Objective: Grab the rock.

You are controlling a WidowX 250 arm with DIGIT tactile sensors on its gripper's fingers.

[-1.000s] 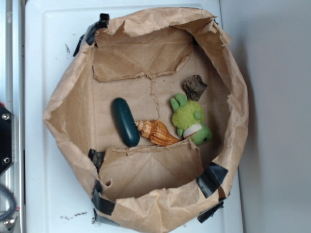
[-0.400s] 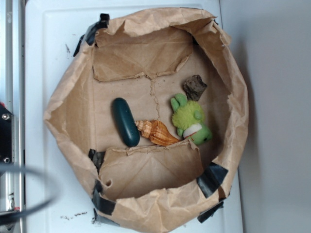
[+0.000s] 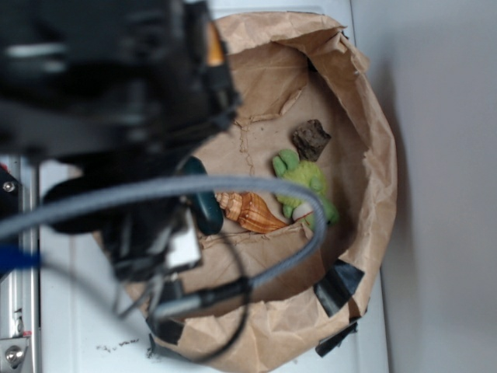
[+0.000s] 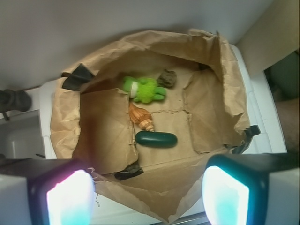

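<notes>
Soft even daylight; blurred dark arm (image 3: 116,93) up close; glowing pincer fingertips (image 4: 70,199).

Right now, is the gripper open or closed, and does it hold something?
Gripper: open and empty; its fingers stand wide apart above the near edge of the paper bag, far from the rock.

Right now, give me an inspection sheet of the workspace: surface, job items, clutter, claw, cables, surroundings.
Surface: crumpled brown paper bag tray with black tape on a white tabletop.
Job's things: small jagged dark brown-grey rock at the far side, beside the green plush toy, untouched.
Clutter: orange-striped spiral seashell, smooth dark teal oval.
Claw: open, above the near rim, empty.
Cables: grey cable looping over the tray.
Surroundings: grey wall.
</notes>
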